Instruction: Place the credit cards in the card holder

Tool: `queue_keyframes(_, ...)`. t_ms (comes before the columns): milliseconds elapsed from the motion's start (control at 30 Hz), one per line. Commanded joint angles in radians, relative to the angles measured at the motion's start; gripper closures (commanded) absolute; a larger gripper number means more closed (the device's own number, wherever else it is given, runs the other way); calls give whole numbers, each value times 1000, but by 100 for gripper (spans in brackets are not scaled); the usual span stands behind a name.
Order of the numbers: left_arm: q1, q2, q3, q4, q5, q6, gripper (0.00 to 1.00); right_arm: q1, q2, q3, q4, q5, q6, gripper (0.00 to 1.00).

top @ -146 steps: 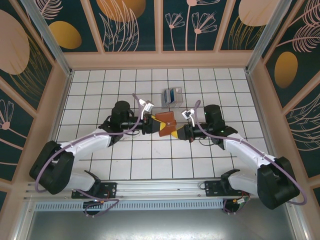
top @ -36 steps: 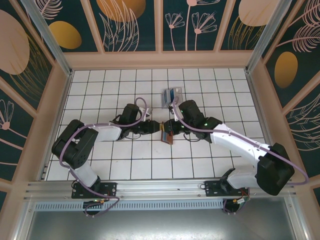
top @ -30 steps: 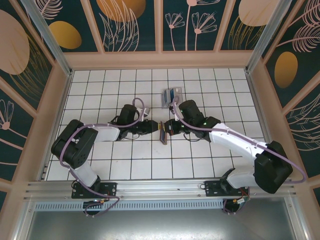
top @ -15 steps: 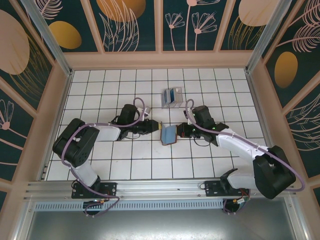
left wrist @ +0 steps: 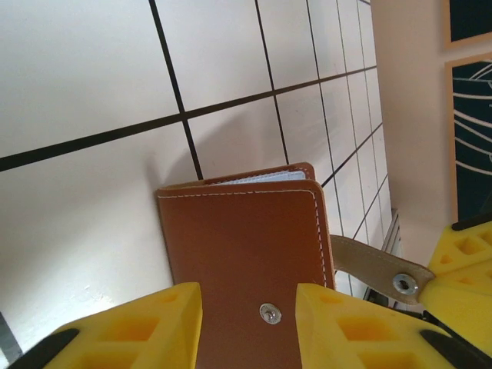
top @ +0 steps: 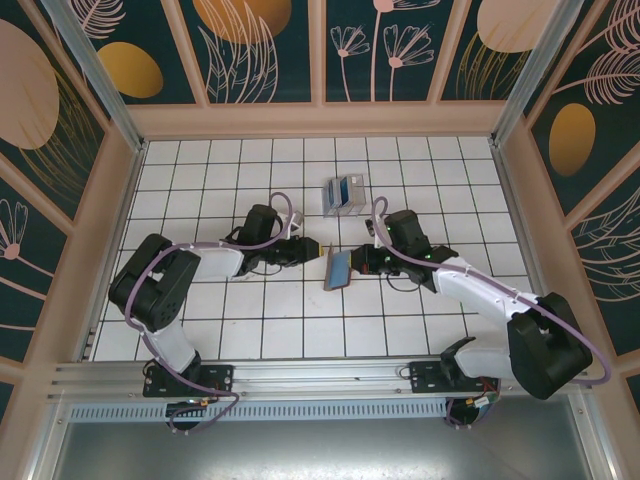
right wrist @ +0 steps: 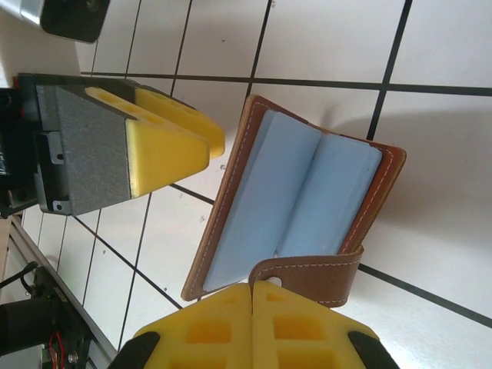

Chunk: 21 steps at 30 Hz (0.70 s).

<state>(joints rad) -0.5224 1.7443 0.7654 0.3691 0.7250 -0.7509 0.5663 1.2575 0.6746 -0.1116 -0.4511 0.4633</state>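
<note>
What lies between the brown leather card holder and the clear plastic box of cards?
Bare white tiled table, seen in the top view; the brown leather card holder and clear plastic box stand apart.

I see a white tiled tabletop point(top: 190, 170) with dark grout lines across mid frame. A clear plastic box point(top: 333, 207) sits on it, upper centre. Teal wall panels point(top: 270, 60) with orange and cream plant prints line the top and sides. An aluminium rail point(top: 320, 377) runs along the bottom.

right claw point(right wrist: 252, 294) — clamped on strap point(right wrist: 317, 274) | card holder point(right wrist: 296, 192) open, blue inside
</note>
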Motion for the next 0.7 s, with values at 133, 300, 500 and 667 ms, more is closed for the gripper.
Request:
queue_keyframes(133, 10, -59, 75, -97, -6, 38, 55, 32, 43, 99, 4, -33, 7, 100)
queue_keyframes(300, 10, -37, 90, -153, -43, 67, 57, 42, 96, 126, -17, -35, -17, 100)
queue_keyframes(500, 10, -20, 85, -230, -137, 127, 68, 43, 97, 102, -11, -19, -12, 100)
queue_keyframes(667, 10, -25, 94, -270, -170, 149, 79, 40, 99, 93, -15, -4, -12, 100)
